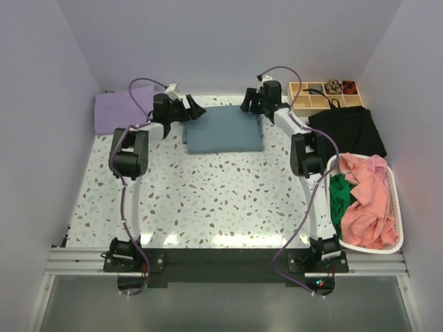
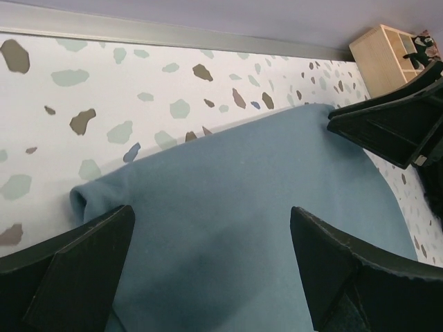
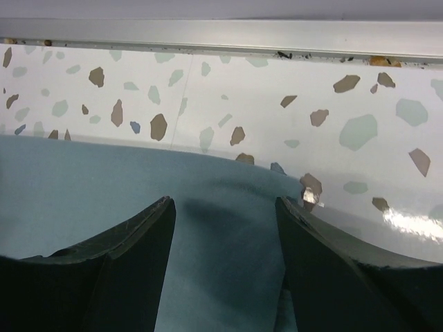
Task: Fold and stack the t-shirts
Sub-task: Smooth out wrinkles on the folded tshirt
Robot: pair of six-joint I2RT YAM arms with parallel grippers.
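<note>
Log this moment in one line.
blue shirt: folded, far centre | purple shirt: far left | left gripper: open over blue shirt | right gripper: open over it

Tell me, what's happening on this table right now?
Two robot arms are working on a slate-blue t-shirt, which lies folded at the far middle of the table. The left tool and right tool are both open over its far corners, neither pinching cloth. A folded lavender t-shirt sits far left; salmon-pink shirts wait in the basket on the right.
</note>
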